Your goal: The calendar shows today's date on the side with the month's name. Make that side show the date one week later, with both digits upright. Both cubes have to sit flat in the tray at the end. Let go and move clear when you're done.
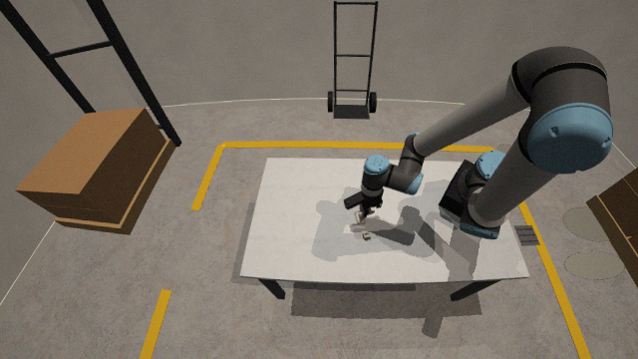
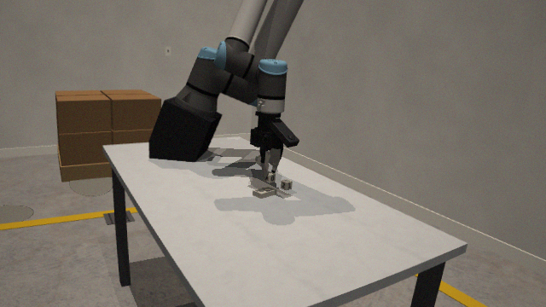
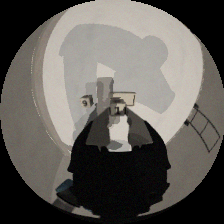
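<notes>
I see my pincer (image 2: 270, 174) clamped narrowly on one cube (image 2: 271, 176), poised just above the tray (image 2: 265, 193) on the table (image 2: 299, 256). Another cube (image 2: 286, 184) sits beside the tray. Any writing is too small to read.

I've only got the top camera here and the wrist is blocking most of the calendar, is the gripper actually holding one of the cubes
Observer: Yes. In the exterior view the gripper points straight down and is shut on a cube.
Operator: Okay, where is that cube relative to the tray?
Observer: It is low over the tray. I cannot tell whether it touches it.
Operator: And the other cube?
Observer: The wrist view shows the second cube on the table, off one end of the tray with a gap between them, not in it. Its digits are too small to read.
</notes>
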